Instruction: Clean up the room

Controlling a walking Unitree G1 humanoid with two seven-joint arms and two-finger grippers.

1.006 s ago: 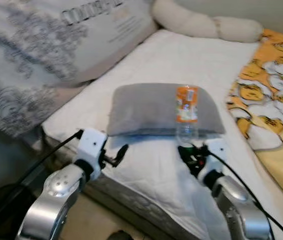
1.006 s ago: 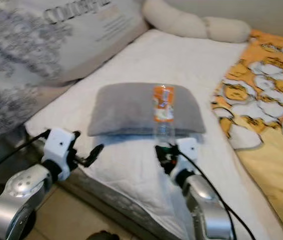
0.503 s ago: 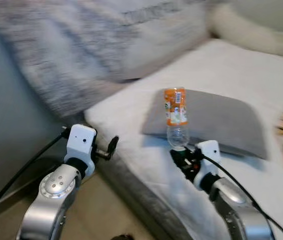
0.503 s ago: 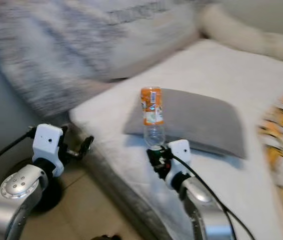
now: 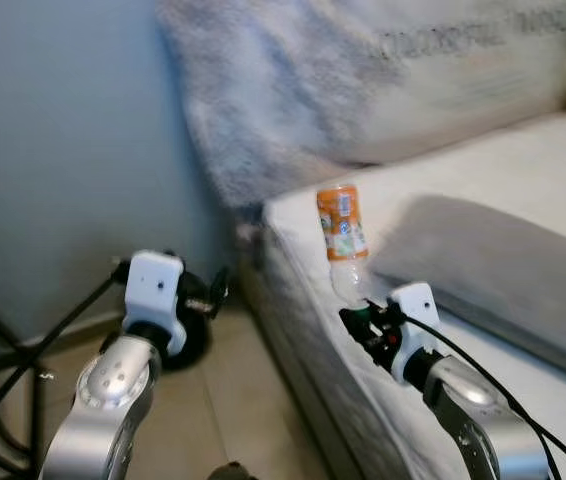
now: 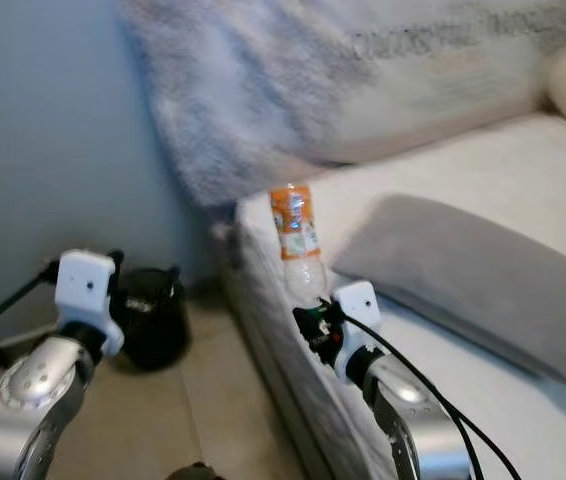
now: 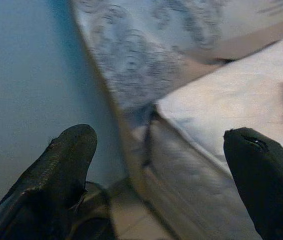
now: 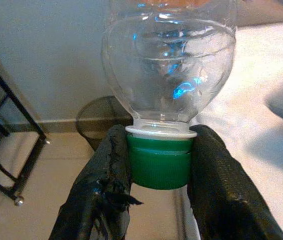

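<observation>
Bottle (image 5: pixel 343 240) standing cap-down in right gripper (image 8: pixel 157 172), jaws pinching green cap (image 8: pixel 158 160), long axis pointing to 12 o'clock over bed (image 6: pixel 483 190) edge. Black bin (image 6: pixel 150 315) sitting at your 10 o'clock on floor. Left gripper (image 7: pixel 166 175) idling, jaws wide, empty.

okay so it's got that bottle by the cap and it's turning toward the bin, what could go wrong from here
The right pincer grips the bottle only by its green cap, upside down, with the whole body standing above. A swing could tip it out of the grip.

The black bin sits low on the floor by the bed, partly behind the left pincer. A release from this height could miss it or bounce out.

The view is blurred, so aim may be off.
</observation>
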